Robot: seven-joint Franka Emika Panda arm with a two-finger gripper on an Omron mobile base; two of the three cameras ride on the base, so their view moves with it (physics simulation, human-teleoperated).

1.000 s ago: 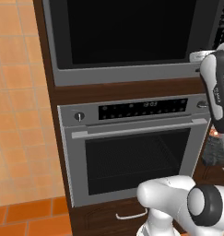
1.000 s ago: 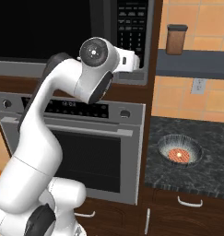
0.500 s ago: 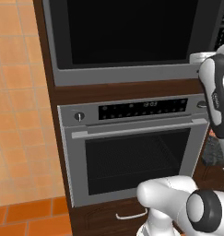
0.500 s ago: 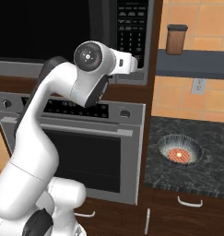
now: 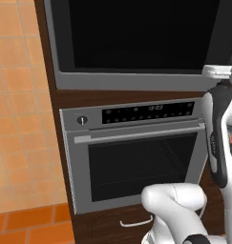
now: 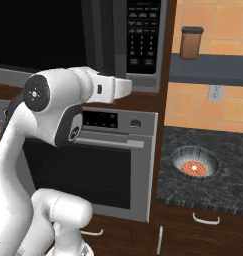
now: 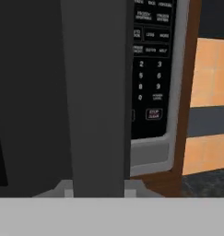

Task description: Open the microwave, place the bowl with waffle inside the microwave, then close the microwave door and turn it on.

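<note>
Two finger tips pressed on the door handle

**Left base view.** The microwave [image 5: 136, 82] is seen at the top, its black glass door [image 5: 136, 33] pulled partly open. The oven [image 5: 136, 157] is set directly below the microwave. The arm [image 5: 217, 143] is raised at the microwave's lower right corner, where its white hand is seen at the frame's bottom edge.

**Right base view.** The arm is stretched across the microwave's lower edge, and the gripper [image 6: 124, 87] is brought up to the foot of the dark vertical handle [image 6: 107, 35]. The handle stands between the door glass and the keypad [image 6: 143, 35], which lies on the microwave's right side. The bowl [image 6: 194, 162] is seen below and to the right of the microwave, well apart from it, on the dark counter [image 6: 228, 165]. The waffle [image 6: 195, 168] is seen lying in the bowl. A brown jar [image 6: 191, 42] is placed on a shelf just right of the microwave.

**Hand view.** The handle is seen close up as a broad grey upright bar, with the keypad just to its right. The two finger tips [image 7: 67, 189] are seen at the bar's foot, one on each side. The jaws are drawn in against the bar, so that the handle is pinched between them.
</note>
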